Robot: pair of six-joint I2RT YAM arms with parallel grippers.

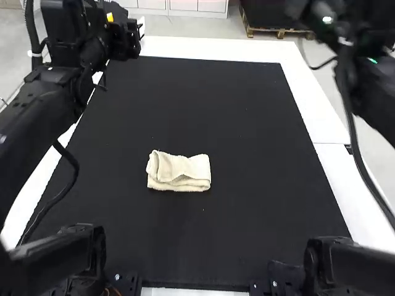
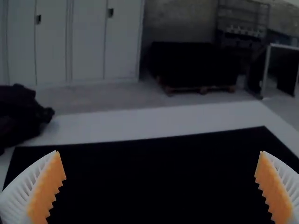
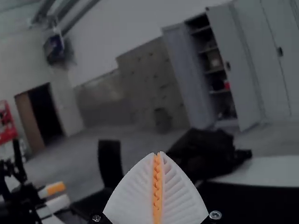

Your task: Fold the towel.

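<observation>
See folded towel [image 1: 179, 172] on black mat [image 1: 259, 123] over white bench [image 1: 318, 123], dark heap [image 3: 201, 151] near its edge, left fingers [image 2: 49, 191] apart, right fingers [image 3: 133, 196] together.

High view's edges crop L arm [image 1: 46, 105] & blurry R arm [image 1: 375, 92].

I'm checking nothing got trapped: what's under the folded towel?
The towel lies on the black mat, which shows all around it; the patch directly beneath is covered, so whether anything sits there can't be told.
</observation>
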